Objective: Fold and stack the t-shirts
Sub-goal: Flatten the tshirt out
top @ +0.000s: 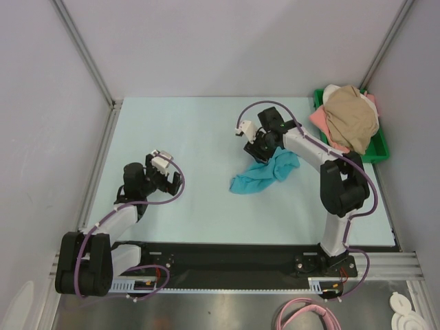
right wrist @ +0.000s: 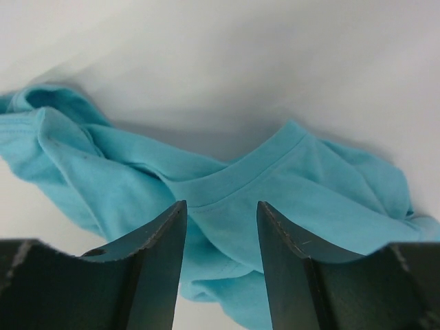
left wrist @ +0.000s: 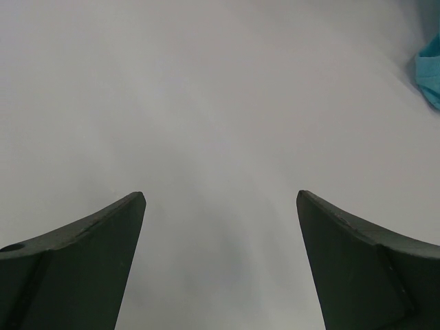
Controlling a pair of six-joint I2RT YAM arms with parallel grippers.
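Note:
A crumpled teal t-shirt [top: 265, 173] lies on the pale table, right of centre. My right gripper [top: 260, 148] hovers over its far edge. In the right wrist view its jaws [right wrist: 221, 206] stand apart, open, with the teal t-shirt's [right wrist: 309, 199] collar band just beyond the tips and no cloth pinched between them. My left gripper [top: 167, 183] rests wide open over bare table at the left, its jaws [left wrist: 220, 196] holding nothing; a corner of the teal shirt [left wrist: 430, 72] shows at the far right of that view. Tan [top: 352, 117], pink [top: 320, 124] and white [top: 333, 90] t-shirts are heaped at the back right.
The heap of shirts sits in a green tray [top: 377, 150] at the table's back right corner. Metal frame posts [top: 82, 48] and grey walls enclose the table on three sides. A pink cable [top: 306, 315] lies below the front rail.

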